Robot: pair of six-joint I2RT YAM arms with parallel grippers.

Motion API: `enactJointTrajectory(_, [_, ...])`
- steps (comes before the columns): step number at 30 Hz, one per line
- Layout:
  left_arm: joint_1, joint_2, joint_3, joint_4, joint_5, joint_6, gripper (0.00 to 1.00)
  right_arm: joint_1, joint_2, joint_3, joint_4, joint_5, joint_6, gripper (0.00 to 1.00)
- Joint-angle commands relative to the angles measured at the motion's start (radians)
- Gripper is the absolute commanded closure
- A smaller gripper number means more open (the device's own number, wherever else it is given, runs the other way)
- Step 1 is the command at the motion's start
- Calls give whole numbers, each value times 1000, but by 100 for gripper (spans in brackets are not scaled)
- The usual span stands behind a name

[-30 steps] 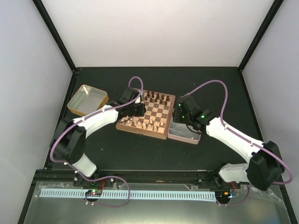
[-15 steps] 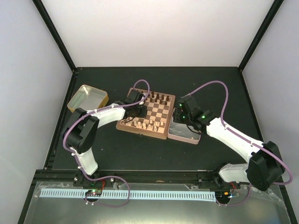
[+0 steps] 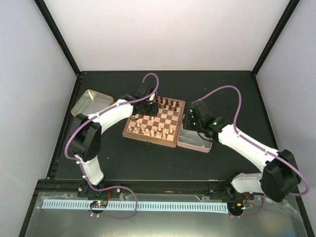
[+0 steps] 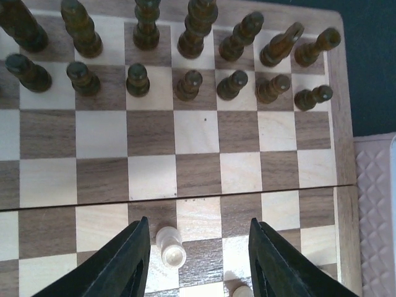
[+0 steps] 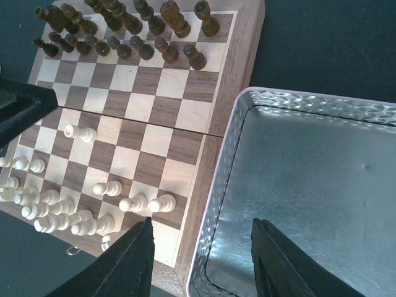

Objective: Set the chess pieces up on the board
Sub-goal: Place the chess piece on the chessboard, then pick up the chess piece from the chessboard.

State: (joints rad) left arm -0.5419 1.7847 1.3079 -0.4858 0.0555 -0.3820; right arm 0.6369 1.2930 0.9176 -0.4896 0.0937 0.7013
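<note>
The dark chessmen (image 4: pixel 189 83) stand in 2 tidy rows along the far edge of the board (image 3: pixel 163 118), so that side looks finished. The light chess pieces (image 5: pixel 37 213) are all on the near half, spread along the near edge and largely in ranks already, but a few strays sit further in. The left fingers (image 4: pixel 127 266) hang partly spread above that half and grip nothing. A light pawn (image 4: pixel 170 245) stands free between them, just beside 1 finger. The right fingers (image 5: pixel 133 260) are likewise spread and empty, over the seam between the board and a metal tin (image 5: pixel 315 204) that looks bare. I judge the task well along: what remains is sorting the last light pieces into their 2 near rows.
</note>
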Motion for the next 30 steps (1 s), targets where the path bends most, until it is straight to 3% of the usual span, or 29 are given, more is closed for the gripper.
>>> enactJointTrajectory(1, [10,52,58,-165,45,-10,55,-9,0,-11,31,-6,-6,56])
enactJointTrajectory(13, [11,132,113,-214,59,1,73,-9,6,-15,31,-12,-8,56])
enactJointTrajectory(22, [10,152,137,-209,49,8,74,-10,8,-16,31,-12,-8,57])
enactJointTrajectory(30, [9,166,145,-208,38,16,84,-10,5,-17,29,-10,-8,57])
